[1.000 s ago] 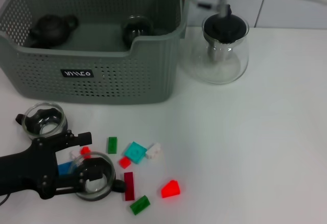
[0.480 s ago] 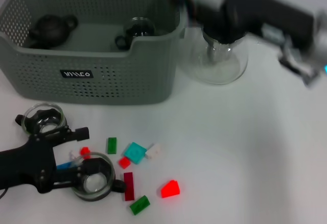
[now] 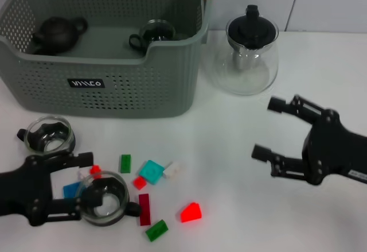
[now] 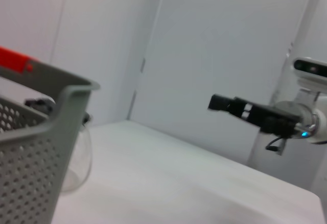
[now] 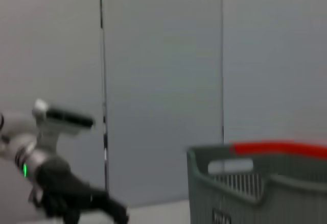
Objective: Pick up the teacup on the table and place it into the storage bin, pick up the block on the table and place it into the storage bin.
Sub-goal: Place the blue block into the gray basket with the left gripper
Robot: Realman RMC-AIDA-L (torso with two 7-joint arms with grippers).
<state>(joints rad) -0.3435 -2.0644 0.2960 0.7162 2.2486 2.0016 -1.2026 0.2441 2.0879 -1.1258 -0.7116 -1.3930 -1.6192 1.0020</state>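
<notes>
So far the bin (image 3: pixel 109 85) already holds one glass cup (image 3: pixel 153 32) and a dark teapot (image 3: pixel 56 31), which suggests part of the job is done. Two more glass cups remain on the worktop (image 3: pixel 241 206) in front of the bin: one (image 3: pixel 50 134) just below the bin's left corner, the other (image 3: pixel 105 197) nearer the front edge among the scattered blocks. The left gripper (image 3: pixel 86 186) hovers well above that nearer cup, its fingers spread and clear of the glass. All the blocks are outside the bin: a red wedge (image 3: pixel 191 212), a teal tile (image 3: pixel 152 171), green pieces (image 3: pixel 125 163), a dark red bar (image 3: pixel 144 209) and others. The right gripper (image 3: pixel 266 128) hovers over bare worktop below the glass teapot (image 3: pixel 248 57), fingers wide apart and holding nothing. I judge the cup grasp is the step in hand, with the block transfers left to do.
</notes>
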